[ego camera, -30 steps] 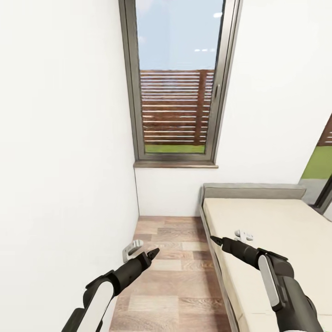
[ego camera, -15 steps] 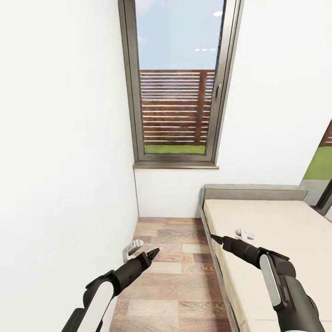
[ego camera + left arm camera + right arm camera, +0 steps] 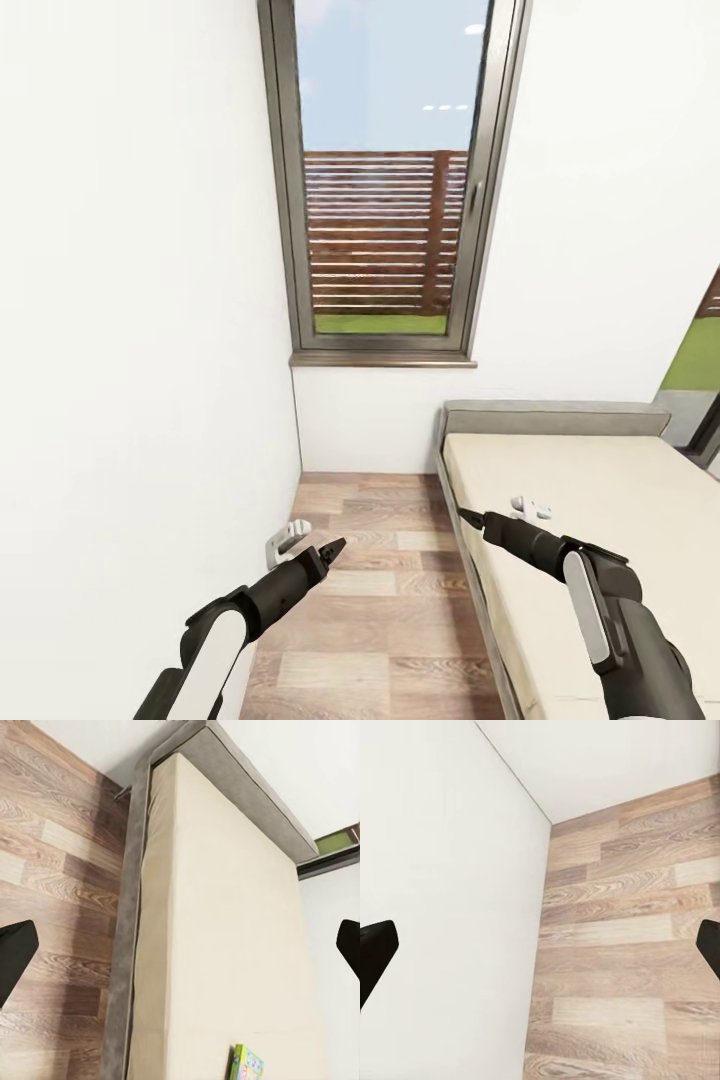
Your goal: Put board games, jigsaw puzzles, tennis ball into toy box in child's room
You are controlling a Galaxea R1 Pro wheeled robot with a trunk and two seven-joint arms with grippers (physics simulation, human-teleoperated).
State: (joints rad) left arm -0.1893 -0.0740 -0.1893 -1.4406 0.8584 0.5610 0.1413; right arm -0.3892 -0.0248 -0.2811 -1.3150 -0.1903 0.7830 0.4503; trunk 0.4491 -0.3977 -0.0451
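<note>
Facing the window (image 3: 385,180), wall (image 3: 140,300) close on my left, bed (image 3: 600,490) on my right. Left end effector (image 3: 330,549) over the floor (image 3: 385,600), right end effector (image 3: 470,518) over the bed edge. Both empty; the wrist views show each one's fingers spread wide. One board game (image 3: 246,1065) lies on the mattress, well apart from both. Toy box and worktop not found here.

Risks: turning the base in this narrow gap could swing my left arm into the wall. Reaching from here would likely fall short of the game.
</note>
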